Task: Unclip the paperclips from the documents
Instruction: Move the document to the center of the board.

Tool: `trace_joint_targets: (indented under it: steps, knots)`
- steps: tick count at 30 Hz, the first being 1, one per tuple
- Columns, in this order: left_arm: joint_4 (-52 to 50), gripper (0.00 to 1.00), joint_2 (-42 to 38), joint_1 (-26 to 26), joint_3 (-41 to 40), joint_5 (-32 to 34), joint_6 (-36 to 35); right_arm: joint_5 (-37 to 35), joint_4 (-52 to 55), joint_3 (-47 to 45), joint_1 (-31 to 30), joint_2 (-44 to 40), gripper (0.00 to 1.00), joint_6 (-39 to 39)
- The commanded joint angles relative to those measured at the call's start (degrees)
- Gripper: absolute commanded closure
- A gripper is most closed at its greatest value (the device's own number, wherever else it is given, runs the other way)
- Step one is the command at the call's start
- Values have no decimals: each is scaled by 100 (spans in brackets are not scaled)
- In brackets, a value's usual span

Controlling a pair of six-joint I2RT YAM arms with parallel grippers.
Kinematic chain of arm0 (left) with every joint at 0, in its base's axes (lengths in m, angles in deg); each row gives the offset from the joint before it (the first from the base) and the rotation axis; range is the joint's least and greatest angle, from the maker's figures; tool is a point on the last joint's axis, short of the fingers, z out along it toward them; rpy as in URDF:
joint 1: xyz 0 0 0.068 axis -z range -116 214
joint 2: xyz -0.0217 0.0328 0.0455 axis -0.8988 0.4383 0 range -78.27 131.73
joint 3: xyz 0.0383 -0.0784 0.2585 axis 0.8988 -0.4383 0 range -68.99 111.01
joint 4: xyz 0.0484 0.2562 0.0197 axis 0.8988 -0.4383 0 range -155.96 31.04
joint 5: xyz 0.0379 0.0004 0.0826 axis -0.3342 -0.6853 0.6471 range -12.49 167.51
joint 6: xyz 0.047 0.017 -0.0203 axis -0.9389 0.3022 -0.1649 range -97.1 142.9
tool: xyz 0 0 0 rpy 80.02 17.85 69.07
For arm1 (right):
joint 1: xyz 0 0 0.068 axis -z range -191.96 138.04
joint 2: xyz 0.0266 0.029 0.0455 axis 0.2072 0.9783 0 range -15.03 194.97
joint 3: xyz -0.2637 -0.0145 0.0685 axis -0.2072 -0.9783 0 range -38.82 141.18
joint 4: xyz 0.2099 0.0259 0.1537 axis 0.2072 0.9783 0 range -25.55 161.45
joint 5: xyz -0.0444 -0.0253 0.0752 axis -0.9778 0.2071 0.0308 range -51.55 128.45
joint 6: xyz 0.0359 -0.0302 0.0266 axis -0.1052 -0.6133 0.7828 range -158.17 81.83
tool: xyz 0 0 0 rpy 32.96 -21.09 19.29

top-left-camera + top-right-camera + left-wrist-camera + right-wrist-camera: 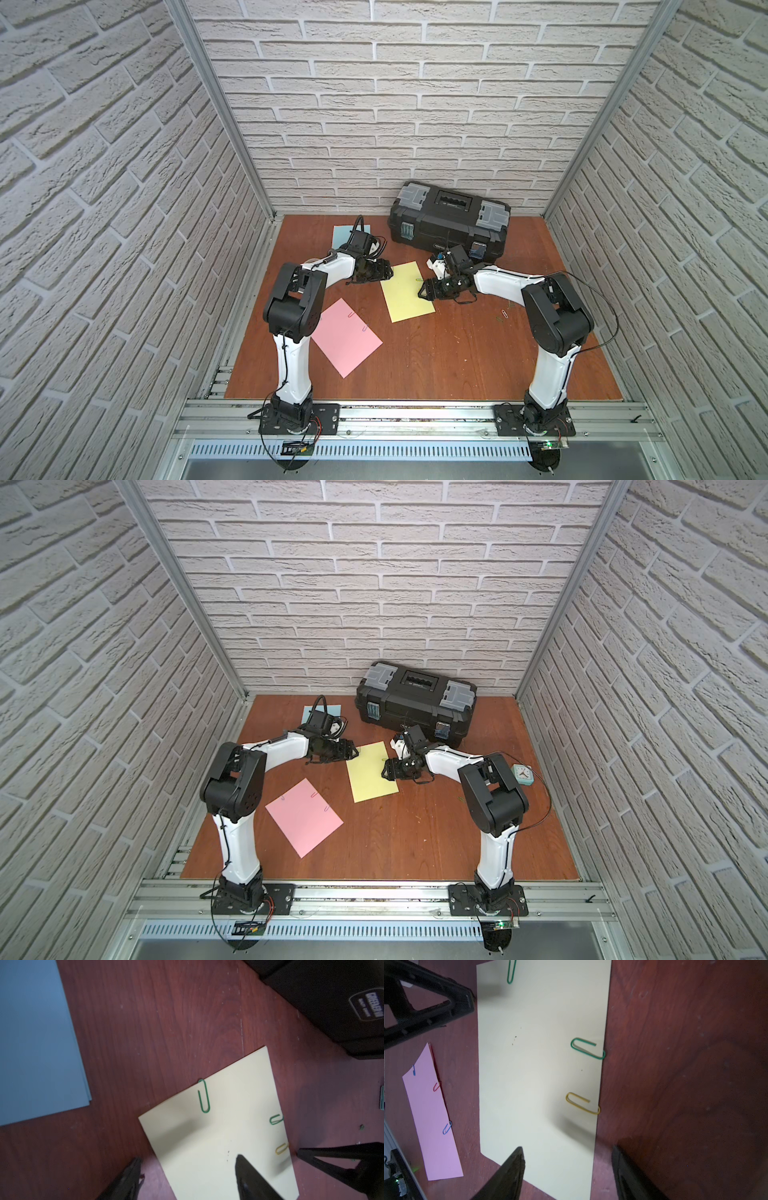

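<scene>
Left gripper and right gripper hover, fingers apart, over opposite edges of the pale yellow paper sheet, mid-frame in a top view.

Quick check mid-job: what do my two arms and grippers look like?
White shells, black joints, thin black cables and black base plates on the left arm and right arm. Black tapering fingers with open triangular frames on the left gripper and right gripper.

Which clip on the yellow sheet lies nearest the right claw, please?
The yellow clip; both green clips sit farther from the right claw.
</scene>
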Motion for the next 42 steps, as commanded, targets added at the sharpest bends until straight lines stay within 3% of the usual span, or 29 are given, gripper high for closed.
trace_joint_targets:
  steps: [1,14,25,34,42]
  knots:
    - [-369,30,247,156,41,-99,-151,-100,92,-70,-40,58,33,49]
    - [-775,35,272,694,-6,-331,-315,-180,291,-966,-44,-626,33,118]
    - [-1048,36,123,1016,-11,-435,-421,-495,1086,-1833,-39,-1878,33,29]
    - [-952,36,338,1093,244,-469,-436,-148,905,-2018,-31,-1869,33,224]
    - [-987,36,743,1165,767,-531,-516,-522,1388,-1845,53,-2333,33,22]
